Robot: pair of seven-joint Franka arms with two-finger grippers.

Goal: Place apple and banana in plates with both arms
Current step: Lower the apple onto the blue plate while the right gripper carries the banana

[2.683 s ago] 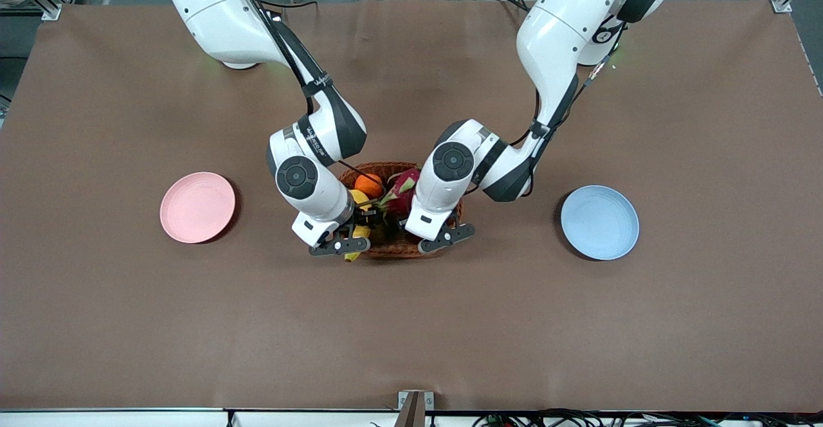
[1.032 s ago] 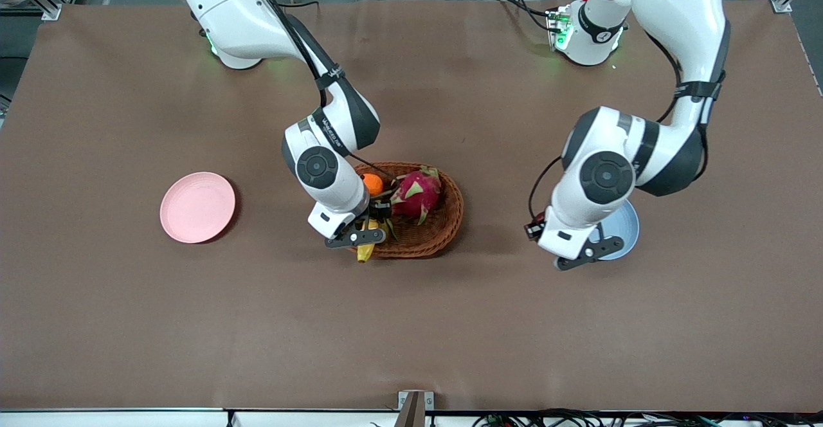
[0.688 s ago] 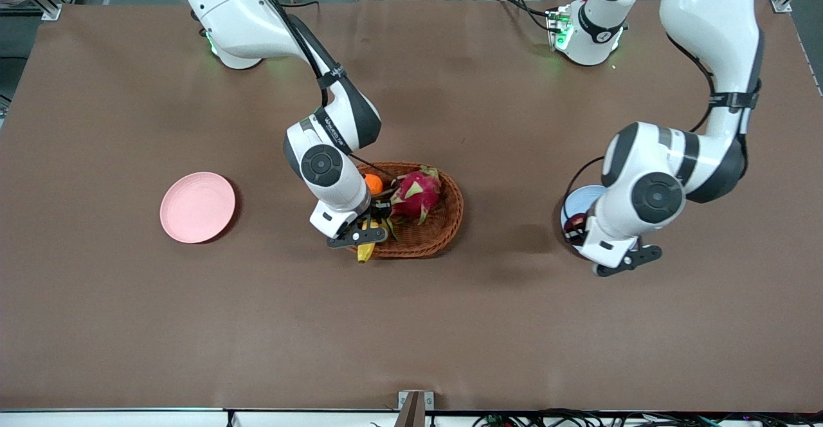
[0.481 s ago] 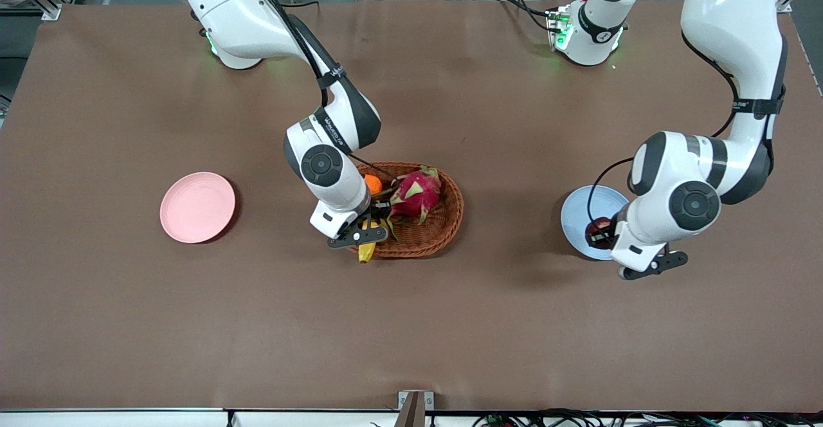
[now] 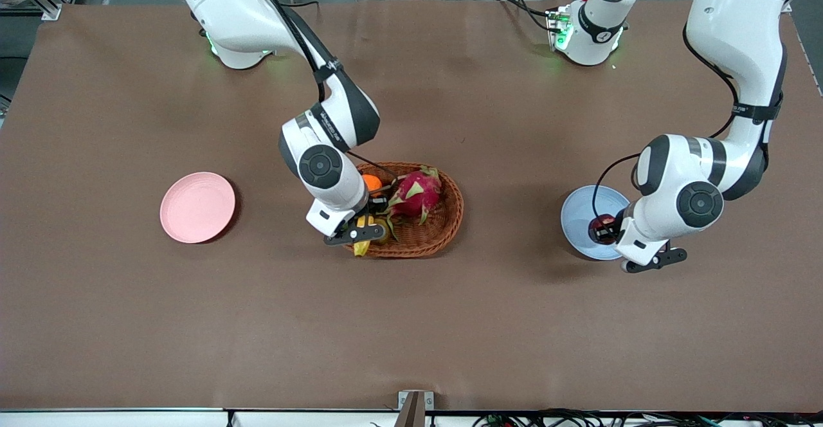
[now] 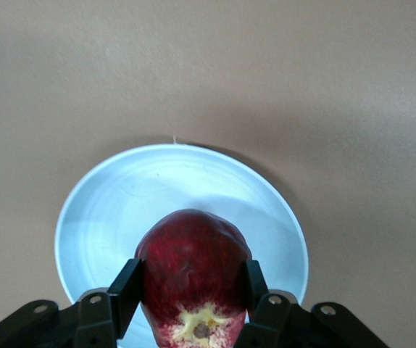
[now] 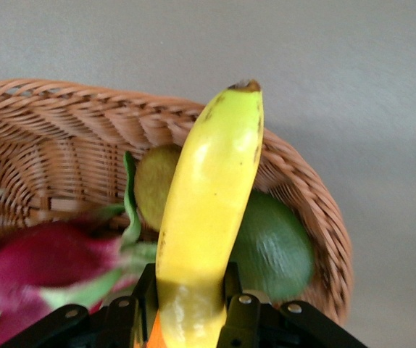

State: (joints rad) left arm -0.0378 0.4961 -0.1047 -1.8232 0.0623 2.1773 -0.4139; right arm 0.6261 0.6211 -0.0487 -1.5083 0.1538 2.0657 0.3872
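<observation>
Both arms are glossy white shells with black bands at the joints and round black caps at the wrists. Thin black cables loop along the forearms, tied by black straps with white lettering. The bases glow green. Each black gripper shows small silver screws on its finger mounts.

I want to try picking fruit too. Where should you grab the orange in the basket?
Probably from straight above, pinching its round middle. The orange sits low in the basket, squeezed between the right gripper holding the banana and the dragon fruit, so its sides look blocked.
</observation>
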